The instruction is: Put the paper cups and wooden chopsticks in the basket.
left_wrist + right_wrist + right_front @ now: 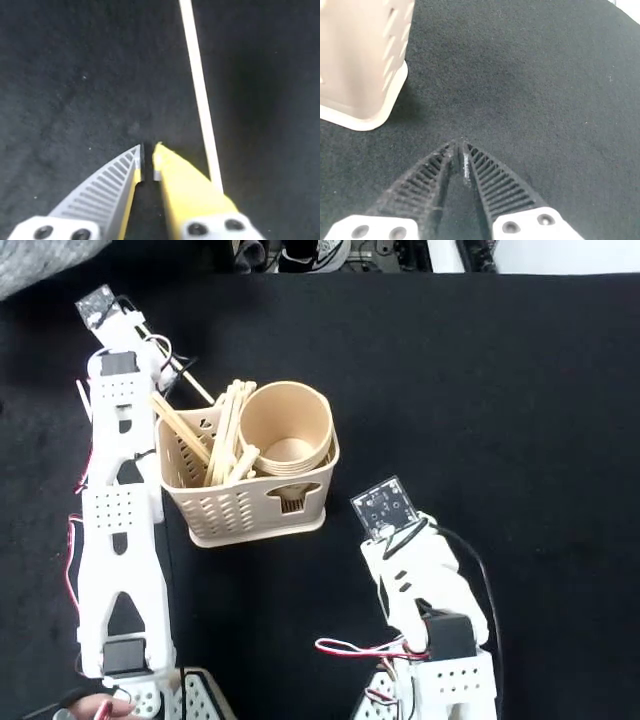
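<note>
Chopstick [200, 100] is lying on the mat [75, 75] right beside the left pincer [148, 152], jaws sitting pinched together, empty.

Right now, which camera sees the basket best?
The high view. It shows the whole basket from above, with paper cups and chopsticks standing inside. The right wrist view catches one corner of it, close up. The left wrist view faces the black table and a lone chopstick.
</note>
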Controlling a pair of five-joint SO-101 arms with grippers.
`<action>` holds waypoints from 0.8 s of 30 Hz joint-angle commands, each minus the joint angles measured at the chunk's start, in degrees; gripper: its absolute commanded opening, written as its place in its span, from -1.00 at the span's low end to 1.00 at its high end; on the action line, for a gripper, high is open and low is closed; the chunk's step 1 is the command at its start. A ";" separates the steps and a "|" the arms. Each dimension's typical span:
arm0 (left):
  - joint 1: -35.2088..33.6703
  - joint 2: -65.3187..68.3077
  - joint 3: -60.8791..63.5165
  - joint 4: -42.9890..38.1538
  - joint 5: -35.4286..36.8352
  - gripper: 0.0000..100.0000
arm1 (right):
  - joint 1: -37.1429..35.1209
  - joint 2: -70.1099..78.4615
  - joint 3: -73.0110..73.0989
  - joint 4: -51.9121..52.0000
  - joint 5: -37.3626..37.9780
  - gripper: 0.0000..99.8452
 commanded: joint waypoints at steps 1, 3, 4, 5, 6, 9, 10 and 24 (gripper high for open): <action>1.10 -0.88 0.13 -0.70 -0.09 -0.94 | 0.53 -4.62 -0.22 0.26 0.44 -0.98; 0.92 -0.88 0.13 -0.53 -0.09 -0.94 | 0.53 -4.62 -0.22 0.26 0.44 -0.98; 0.92 -0.97 -0.13 0.00 0.09 -0.93 | 0.53 -4.62 -0.22 0.26 0.44 -0.98; 1.01 -1.05 -0.66 1.05 0.18 -0.92 | 0.53 -4.62 -0.22 0.26 0.44 -0.98; 1.27 -1.05 -1.98 2.37 0.18 -0.87 | 0.53 -4.62 -0.22 0.26 0.44 -0.98; 1.36 -0.44 -7.96 6.15 4.13 -0.59 | 0.53 -4.62 -0.22 0.26 0.44 -0.98; 1.36 -0.35 -9.19 6.42 6.59 -0.53 | 0.53 -4.62 -0.22 0.26 0.44 -0.98; 3.30 0.70 0.40 -3.96 8.53 -0.62 | 0.53 -4.62 -0.22 0.26 0.44 -0.98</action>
